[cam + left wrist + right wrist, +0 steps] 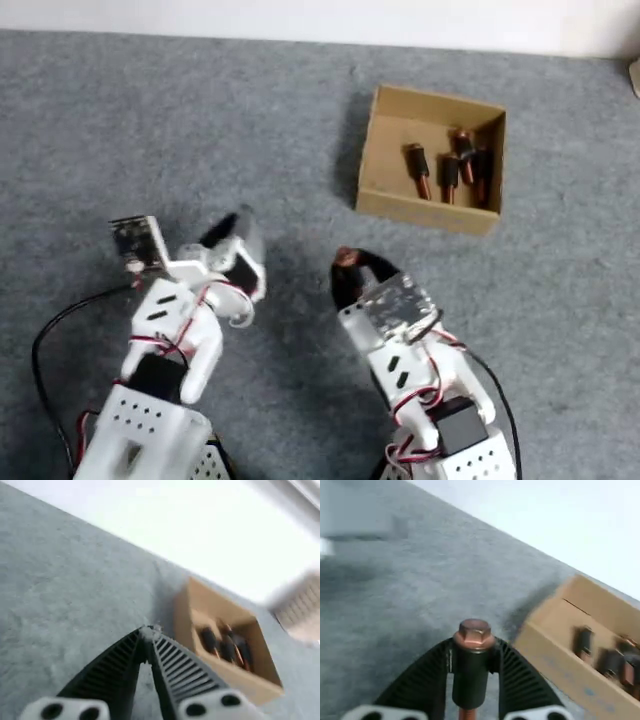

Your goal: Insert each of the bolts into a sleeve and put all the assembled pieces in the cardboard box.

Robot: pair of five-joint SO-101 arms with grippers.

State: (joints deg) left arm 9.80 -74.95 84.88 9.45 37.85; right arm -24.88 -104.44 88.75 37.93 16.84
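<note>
While I watch from the high view, my right end effector point(348, 272) sits near the middle of the grey counter point(150, 120), gripping an assembled piece. The right wrist view shows it best: a black sleeve point(470, 677) stands between the two ribbed fingers point(427, 677), which press it from either side. The copper hex head of its bolt point(474, 632) pokes out just past the fingertips. A short bit of copper shank shows at the sleeve's other end.

My left end effector point(148, 630) is pinched together with nothing in it, and its ribbed tips touch at a point. In the high view I see it beside the right one, a little apart, on the left part of the counter.

The cardboard box point(425, 212) stands open on the counter beyond the right end effector, apart from both arms. Several assembled pieces point(449, 178) lie inside on its floor, clustered toward one side. Each is a dark sleeve with copper showing at the end. I cannot count them for certain, since a couple overlap near the box wall. From the left wrist view, the box lies ahead of the closed tips and off to one side.
</note>
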